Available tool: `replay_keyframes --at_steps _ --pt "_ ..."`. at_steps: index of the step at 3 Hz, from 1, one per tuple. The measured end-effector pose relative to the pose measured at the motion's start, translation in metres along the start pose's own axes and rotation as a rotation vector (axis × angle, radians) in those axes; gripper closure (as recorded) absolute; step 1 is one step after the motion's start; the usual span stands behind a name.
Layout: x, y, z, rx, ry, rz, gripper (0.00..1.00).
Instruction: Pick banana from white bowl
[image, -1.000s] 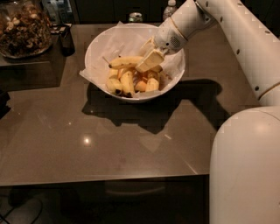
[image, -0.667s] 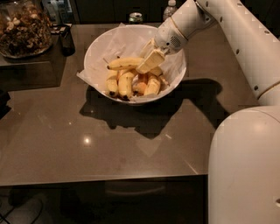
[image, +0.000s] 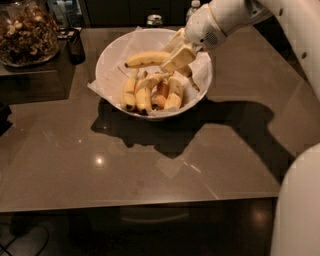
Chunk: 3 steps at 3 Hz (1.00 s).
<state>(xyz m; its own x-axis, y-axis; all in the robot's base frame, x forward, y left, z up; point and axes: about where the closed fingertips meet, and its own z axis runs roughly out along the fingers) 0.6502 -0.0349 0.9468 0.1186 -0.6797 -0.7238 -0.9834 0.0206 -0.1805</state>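
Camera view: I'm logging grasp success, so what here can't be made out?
- The banana: its right end is hidden behind the gripper above the white bowl, so the grasp is unconfirmed.
- Bowl floor: covered by shorter bananas and paper.
- Jar of nuts: cut by the top and left edges.

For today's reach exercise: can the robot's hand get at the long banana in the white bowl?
Probably yes: the hand sits over the white bowl, right at the banana, nothing between.

- The end effector (image: 174, 50), at the white bowl's (image: 106, 59) two o'clock, clamped the banana (image: 144, 59) and hid its right end.
- The nut jar (image: 25, 31), at ten o'clock, was cut off by the frame.
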Motion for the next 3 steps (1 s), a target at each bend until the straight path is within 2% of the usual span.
replay_keyframes --at_steps 1,2,3 --pt "-0.017 0.014 -0.022 0.032 -0.021 -0.041 1.00" --pt "-0.030 0.049 -0.040 0.046 -0.054 -0.034 1.00" --pt "-0.041 0.095 -0.060 0.105 -0.070 0.019 1.00"
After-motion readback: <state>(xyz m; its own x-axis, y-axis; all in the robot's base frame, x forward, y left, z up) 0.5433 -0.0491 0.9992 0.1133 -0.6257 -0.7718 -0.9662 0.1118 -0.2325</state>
